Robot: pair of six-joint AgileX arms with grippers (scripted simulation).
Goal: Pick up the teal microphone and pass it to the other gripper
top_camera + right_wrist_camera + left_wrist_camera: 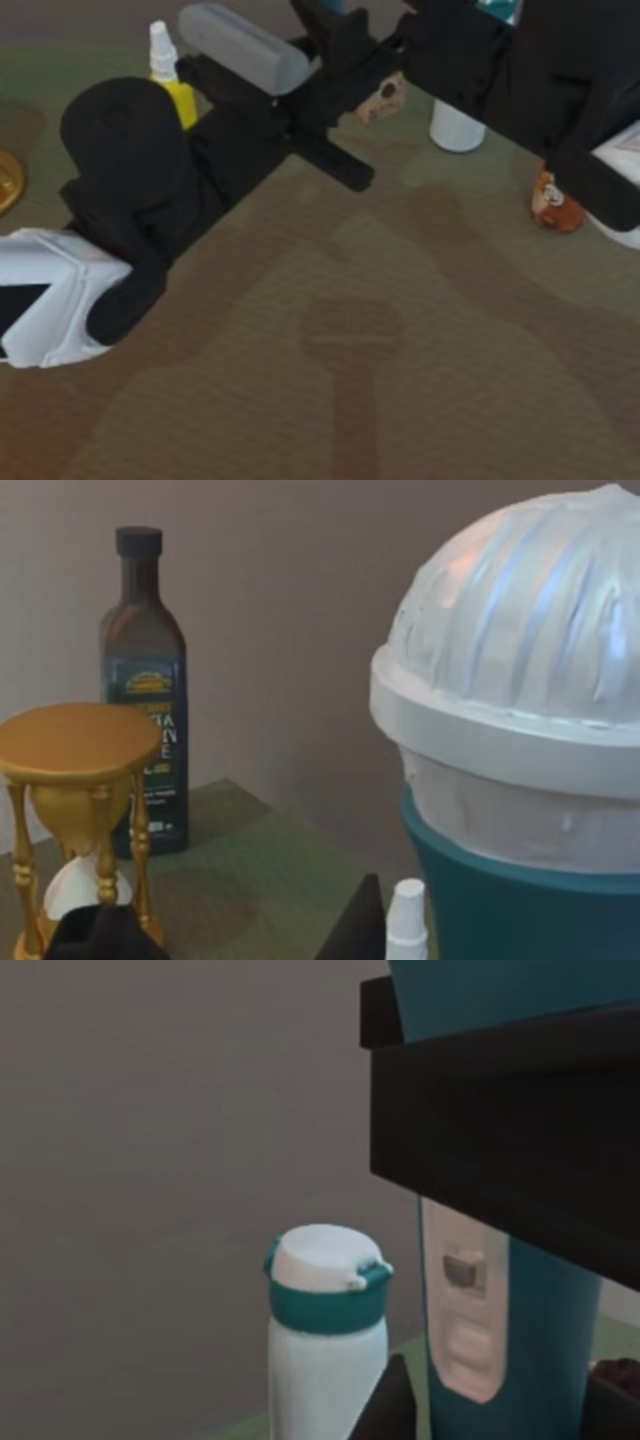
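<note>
Up above the far side of the table (420, 360), the left gripper (500, 1405) is holding the teal microphone (540, 1360) low on its handle, fingers (392, 1405) drawn narrow and sitting against both flanks of the teal barrel. Just beyond that hold, the right gripper (500, 1130) is crossing the same handle nearer the head, and whether it is gripping, I cannot tell. So the microphone is hanging clear of the table, between the two grippers, with its small white switch (463, 1268) showing in the stretch of handle between them. Its ribbed white-grey head (520, 650) is filling the upper right of the right wrist view. It is looking like a light, rigid toy, smooth-sided and probably a touch slippery; the straight teal handle is offering the sure hold, while the domed head is likely too round to pinch. Behind it, the white bottle (325, 1360) with its teal cap is standing on the table.
</note>
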